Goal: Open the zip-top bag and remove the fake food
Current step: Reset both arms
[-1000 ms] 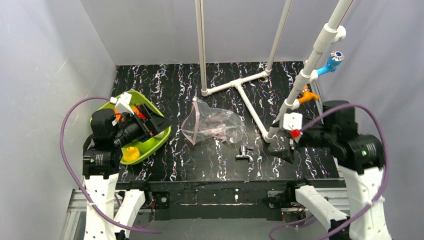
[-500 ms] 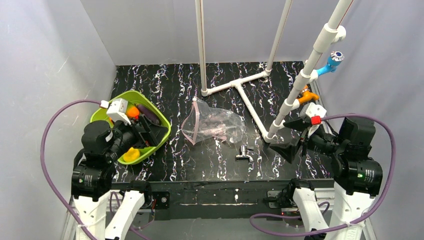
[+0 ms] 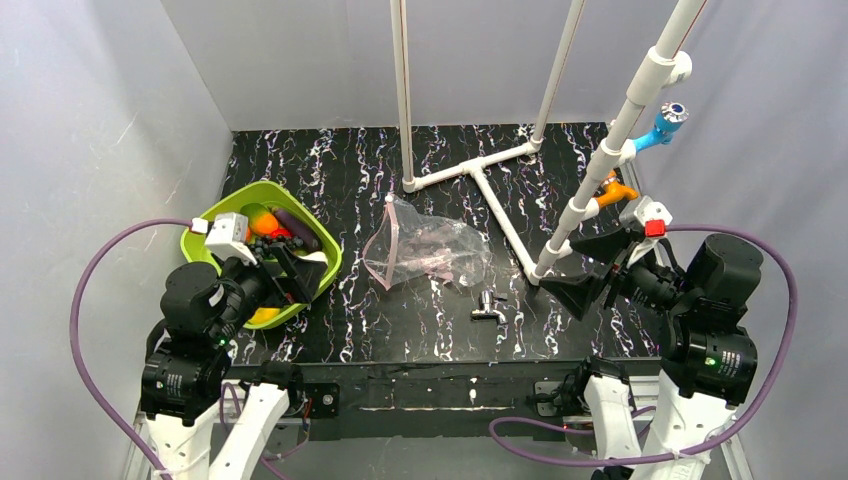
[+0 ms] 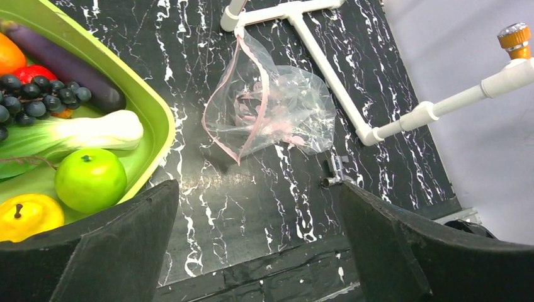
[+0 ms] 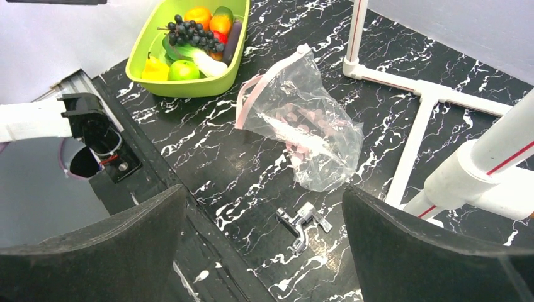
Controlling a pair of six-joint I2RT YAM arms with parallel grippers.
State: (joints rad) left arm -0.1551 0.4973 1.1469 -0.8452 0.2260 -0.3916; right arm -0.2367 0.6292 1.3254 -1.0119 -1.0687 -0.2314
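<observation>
The tray [image 5: 189, 87] is lime-green, the bag [image 3: 430, 250] clear, the table [image 3: 350, 170] white-veined black.

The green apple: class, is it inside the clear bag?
No, the green apple sits in the lime tray, apart from the bag on the table.

Open table in front of the bag, pipes hemming its right side

The bag [image 3: 425, 250] lies flat mid-table, with bare black table [image 3: 400, 325] in front of it and a bare strip between it and the green tray [image 3: 322, 232] on the left. Just beside the bag's right end a white pipe frame [image 3: 503, 222] lies on the table. Two upright pipes [image 3: 402, 90] rise behind it. A slanted pipe [image 3: 612, 148] climbs from a foot near the bag's right corner, standing between the bag and the right gripper [image 3: 565, 267], whose jaws gape. A small metal fitting [image 3: 488, 306] lies near the bag's near right corner. The left gripper [image 3: 295, 272], jaws also wide, hangs over the tray's near rim.
</observation>
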